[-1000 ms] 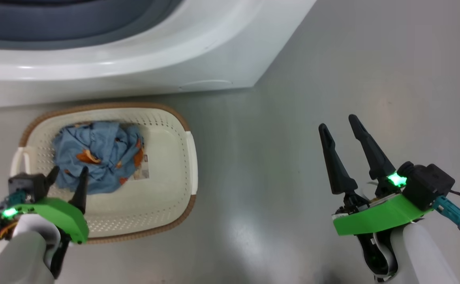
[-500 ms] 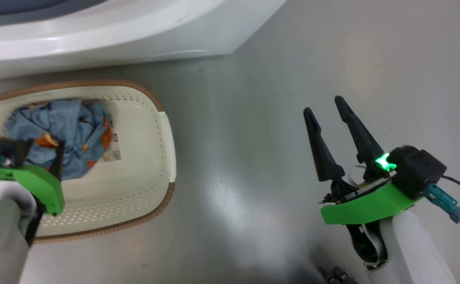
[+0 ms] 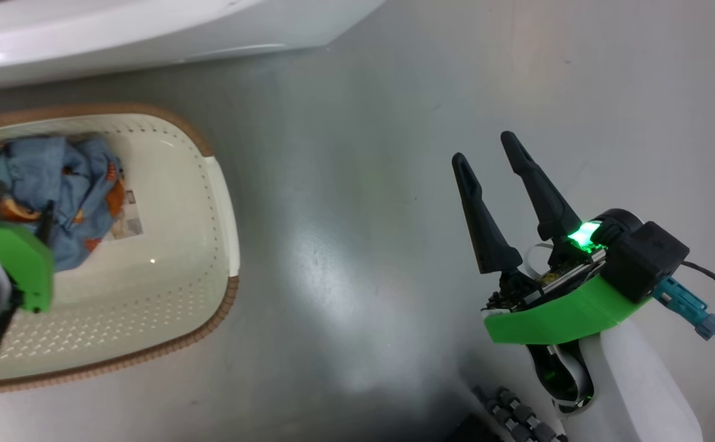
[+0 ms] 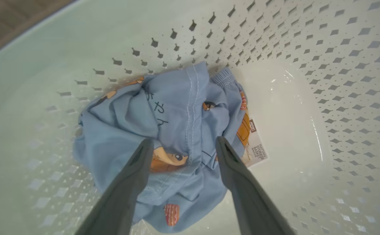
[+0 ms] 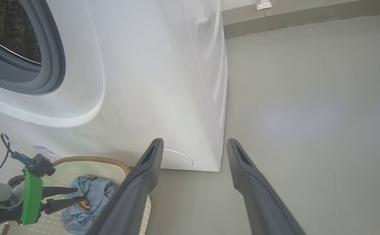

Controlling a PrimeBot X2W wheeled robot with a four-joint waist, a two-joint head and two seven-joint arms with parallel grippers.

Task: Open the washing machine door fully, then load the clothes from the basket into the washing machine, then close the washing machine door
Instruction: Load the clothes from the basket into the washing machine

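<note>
The left gripper (image 4: pixel 184 139) was brought in astride the clothes (image 4: pixel 176 98) in the basket (image 4: pixel 307 49), jaws spread and empty; the right gripper (image 3: pixel 483 146) was kept open. Grasping was judged next.

Glossy grey floor (image 3: pixel 357 153) meets a darker skirting (image 5: pixel 307 16). A white fitting (image 5: pixel 263 4) sits atop the skirting, and pale glare (image 3: pixel 332 276) lies well before it.

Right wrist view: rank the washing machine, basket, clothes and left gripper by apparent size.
1. washing machine
2. basket, partly hidden by the right gripper's finger
3. clothes and left gripper: they look about alike, so left unranked
</note>
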